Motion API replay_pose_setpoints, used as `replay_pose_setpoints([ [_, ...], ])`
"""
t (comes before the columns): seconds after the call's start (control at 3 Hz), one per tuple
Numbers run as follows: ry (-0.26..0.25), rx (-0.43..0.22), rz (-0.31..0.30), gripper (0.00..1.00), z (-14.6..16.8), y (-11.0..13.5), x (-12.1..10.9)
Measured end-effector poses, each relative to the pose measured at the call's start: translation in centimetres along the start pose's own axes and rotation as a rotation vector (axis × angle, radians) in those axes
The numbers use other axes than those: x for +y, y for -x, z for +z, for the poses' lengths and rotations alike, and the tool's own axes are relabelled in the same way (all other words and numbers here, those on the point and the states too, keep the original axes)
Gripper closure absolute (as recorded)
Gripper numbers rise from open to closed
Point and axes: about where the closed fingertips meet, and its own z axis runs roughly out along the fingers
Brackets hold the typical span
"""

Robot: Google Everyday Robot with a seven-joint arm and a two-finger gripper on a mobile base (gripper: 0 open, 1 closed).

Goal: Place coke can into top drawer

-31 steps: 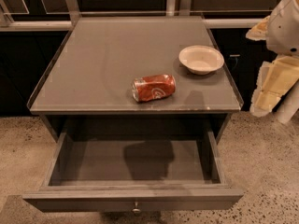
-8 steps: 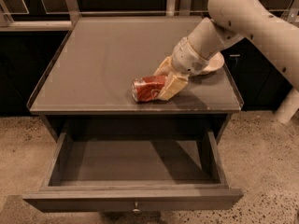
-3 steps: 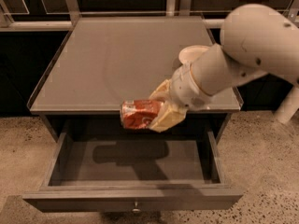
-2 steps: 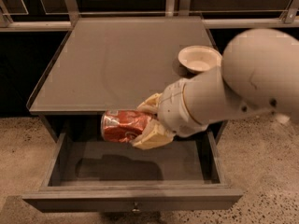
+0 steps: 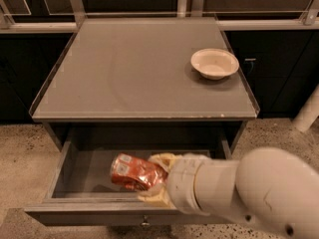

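Note:
The coke can point(image 5: 133, 172), red and dented, lies sideways in my gripper point(image 5: 152, 179), whose cream fingers point(image 5: 160, 159) are shut around its right end. The can is inside the opening of the top drawer point(image 5: 84, 168), just above the drawer floor near its front edge. The drawer is pulled fully out; its front panel point(image 5: 89, 217) and small knob point(image 5: 145, 223) show at the bottom. My white arm point(image 5: 249, 193) reaches in from the lower right and hides the drawer's right part.
A cream round bowl point(image 5: 214, 62) stands on the grey cabinet top point(image 5: 129, 68) at the right. Dark cabinets and metal rails run along the back. Speckled floor point(image 5: 20, 153) lies on both sides. A white post point(image 5: 308, 111) stands at the right.
The can was gripped on the cabinet top, lifted off its front edge, and carried down and toward the camera. It is now lowered into the open drawer.

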Motion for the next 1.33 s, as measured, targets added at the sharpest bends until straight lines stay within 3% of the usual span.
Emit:
replay_pose_setpoints([
  [0.33, -0.073, 0.025, 0.093, 1.00, -0.1, -3.9, 0.5],
  [0.67, -0.056, 0.026, 0.080, 1.00, 0.1, -3.2, 0.3],
  [1.0, -0.089, 0.037, 0.102, 1.00, 0.8, -4.2, -2.7],
  [1.33, -0.139, 0.059, 0.175, 1.00, 1.8, -6.0, -5.6],
])
